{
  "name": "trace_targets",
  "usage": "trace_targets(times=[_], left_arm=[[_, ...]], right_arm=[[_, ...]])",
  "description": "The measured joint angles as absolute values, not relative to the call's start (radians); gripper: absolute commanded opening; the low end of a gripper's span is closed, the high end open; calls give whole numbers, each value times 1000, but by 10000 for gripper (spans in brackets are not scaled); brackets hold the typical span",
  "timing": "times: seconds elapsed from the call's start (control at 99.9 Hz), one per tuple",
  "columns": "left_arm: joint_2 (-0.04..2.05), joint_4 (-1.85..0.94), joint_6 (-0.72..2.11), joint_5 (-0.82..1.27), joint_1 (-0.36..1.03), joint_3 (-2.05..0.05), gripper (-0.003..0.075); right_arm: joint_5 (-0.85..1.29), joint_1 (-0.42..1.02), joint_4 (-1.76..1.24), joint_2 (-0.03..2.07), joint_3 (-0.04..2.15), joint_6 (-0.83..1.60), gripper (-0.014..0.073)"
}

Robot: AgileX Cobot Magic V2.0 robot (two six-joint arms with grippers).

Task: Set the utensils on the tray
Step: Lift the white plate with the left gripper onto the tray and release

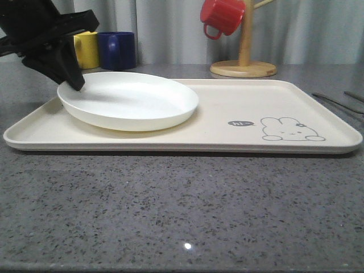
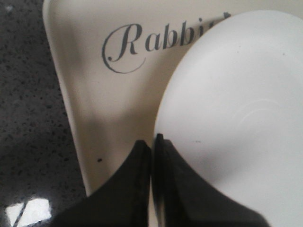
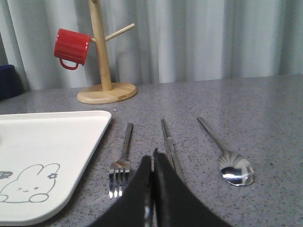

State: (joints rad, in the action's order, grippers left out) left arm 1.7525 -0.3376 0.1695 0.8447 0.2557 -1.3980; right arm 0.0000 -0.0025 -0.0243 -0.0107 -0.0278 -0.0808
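Front view. Tray (image 1: 227, 114): cream, rectangular, low rim, flat on the grey speckled tabletop (image 1: 182, 210); grey rabbit drawing and "hi" bubble toward its right end. White plate (image 1: 128, 100): round, tilted over the tray's left half, its left side raised. Left gripper (image 1: 77, 85): black, tip at the plate's left rim; it pinches the rim. Yellow mug (image 1: 85, 49) and blue mug (image 1: 117, 50): side by side behind the tray, at left. Wooden mug tree (image 1: 244, 57): behind the tray, a red mug (image 1: 222, 16) hanging on a peg. Utensils (image 1: 338, 102): thin metal handles on the tabletop just beyond the tray's right edge.

Left wrist view. Left gripper: jaws drawn together with only a slit between, tips at the plate's rim; they pinch it. Plate partly covers the "Rabbit" script on the tray.

Right wrist view. Right gripper (image 3: 152, 158): jaws closed nearly tight, nothing seen between them, above the tabletop. Fork (image 3: 122, 163), chopsticks (image 3: 168, 142), spoon (image 3: 227, 156): lying roughly parallel on the tabletop beside the tray's corner, off the tray, fork nearest it; the gripper's tips overlap the chopsticks' near end.
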Motion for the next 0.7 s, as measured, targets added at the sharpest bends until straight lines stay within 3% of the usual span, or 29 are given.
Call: trace_targets(times=[0.08,0.25,0.35,0.701], left_arm=[[1758,-339,170,845,256,-1398,27],[1758,-342,170,842,256,-1398,227],[1758,-342,170,842,256,-1398,305],[1670,-346,170,766,256,-1389,319]], right_arm=[[0,-3,-24,-11,-28,-81,-68],[0,-3,-24,-11,-28,-81,-68],[0,-3,-24,-11,-28,-81,-68],[0,-3,-24,-11,-28,-81,-68]])
